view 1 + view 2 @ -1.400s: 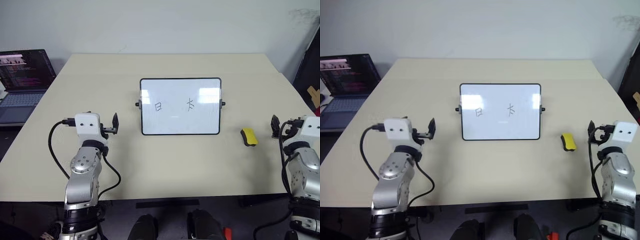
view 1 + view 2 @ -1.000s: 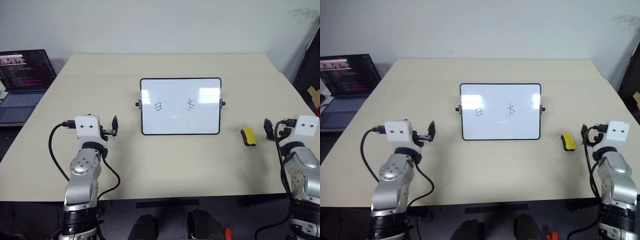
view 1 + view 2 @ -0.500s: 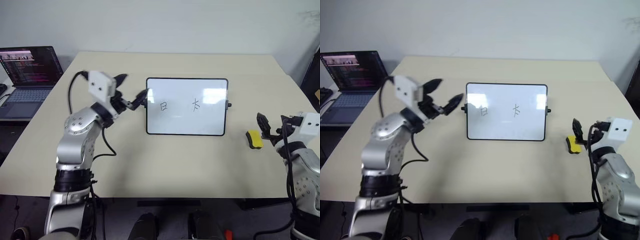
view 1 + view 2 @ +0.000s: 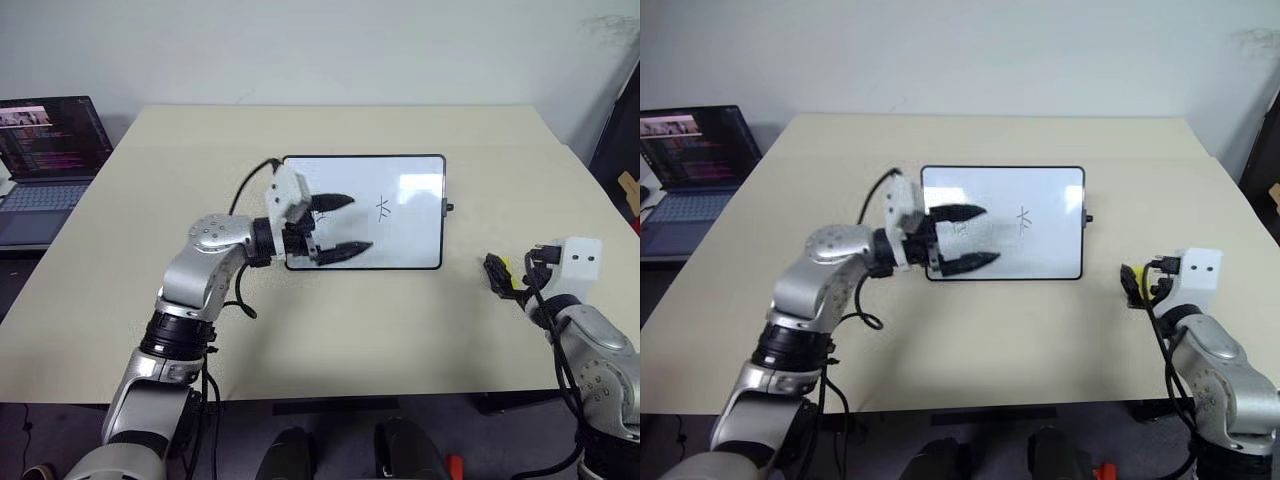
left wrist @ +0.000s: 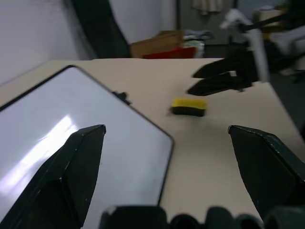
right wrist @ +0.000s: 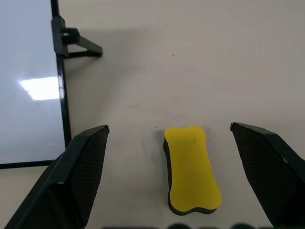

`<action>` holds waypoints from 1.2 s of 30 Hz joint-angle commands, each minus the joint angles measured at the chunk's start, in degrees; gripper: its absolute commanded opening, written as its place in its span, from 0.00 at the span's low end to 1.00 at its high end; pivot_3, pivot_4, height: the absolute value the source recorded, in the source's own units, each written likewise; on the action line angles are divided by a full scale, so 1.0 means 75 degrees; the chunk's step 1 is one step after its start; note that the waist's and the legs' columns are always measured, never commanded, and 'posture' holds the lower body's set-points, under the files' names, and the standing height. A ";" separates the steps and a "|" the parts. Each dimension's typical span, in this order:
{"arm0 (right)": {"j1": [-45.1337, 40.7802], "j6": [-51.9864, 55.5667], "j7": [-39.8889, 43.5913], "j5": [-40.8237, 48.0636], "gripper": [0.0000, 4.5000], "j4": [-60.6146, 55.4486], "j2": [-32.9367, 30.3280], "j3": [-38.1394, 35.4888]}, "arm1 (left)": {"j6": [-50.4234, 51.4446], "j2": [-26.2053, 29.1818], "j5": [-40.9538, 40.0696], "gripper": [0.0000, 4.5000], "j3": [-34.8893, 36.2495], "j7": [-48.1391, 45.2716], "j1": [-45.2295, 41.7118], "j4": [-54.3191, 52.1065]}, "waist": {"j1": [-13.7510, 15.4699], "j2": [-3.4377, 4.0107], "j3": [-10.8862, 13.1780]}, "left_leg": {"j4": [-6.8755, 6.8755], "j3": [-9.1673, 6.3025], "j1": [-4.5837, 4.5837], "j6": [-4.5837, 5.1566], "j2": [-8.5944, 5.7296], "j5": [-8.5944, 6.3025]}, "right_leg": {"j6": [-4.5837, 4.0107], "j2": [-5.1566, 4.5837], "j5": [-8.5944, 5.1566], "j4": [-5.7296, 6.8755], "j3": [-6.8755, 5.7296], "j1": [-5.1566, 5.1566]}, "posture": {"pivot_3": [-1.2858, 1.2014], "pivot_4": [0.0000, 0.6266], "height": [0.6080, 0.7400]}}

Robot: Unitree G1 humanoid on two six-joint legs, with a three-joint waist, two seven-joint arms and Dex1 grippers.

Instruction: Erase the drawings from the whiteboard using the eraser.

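Risk here: my spread right hand (image 6: 169, 210), empty, could nudge the eraser (image 6: 191, 167) sideways on the tabletop (image 6: 190, 62) if I clench off-centre.

Silver jointed arms, white wrist boxes, looping black cables, black-fingered left gripper (image 4: 335, 227).
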 commanded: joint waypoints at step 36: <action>-0.1054 -0.1363 0.1054 -0.1041 0.27 0.2748 -0.0097 0.0088 | -0.0313 -0.0330 0.0386 1.00 0.0076 0.0325 -0.0038 0.0096 | -0.0012 0.0001 -0.0001 | 0.0005 0.0004 0.0003 0.0008 0.0000 -0.0004 | 0.0000 -0.0001 0.0000 0.0007 0.0004 0.0000 | 0.52 0.24 1.00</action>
